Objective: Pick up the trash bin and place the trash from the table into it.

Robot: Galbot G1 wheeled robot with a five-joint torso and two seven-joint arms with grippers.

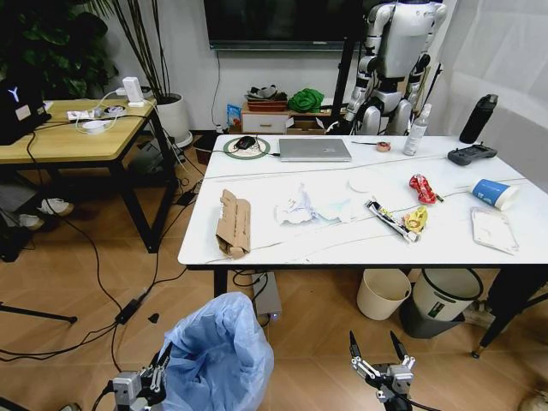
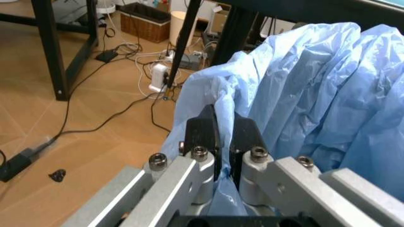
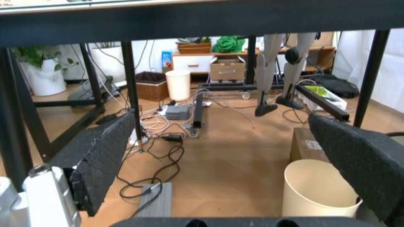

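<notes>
Your left gripper (image 2: 224,137) was clamped on the trash bin (image 1: 219,353) liner below the counter (image 1: 342,235) to carry it; your right gripper (image 1: 377,347) waited, spread apart.

Right gripper (image 3: 233,156): two black textured pads (image 3: 101,158) spread wide apart, nothing between them, low beneath the dark underside of the table (image 3: 189,21). Cream bucket (image 3: 319,191) on the wood floor, just beside the far pad. Cardboard box (image 3: 307,144) behind it. Tangled cables and power strip (image 3: 173,113) mid-floor. Wicker basket (image 3: 151,85), white cylinder bin (image 3: 179,84), potted plant (image 3: 41,75) farther back.
</notes>
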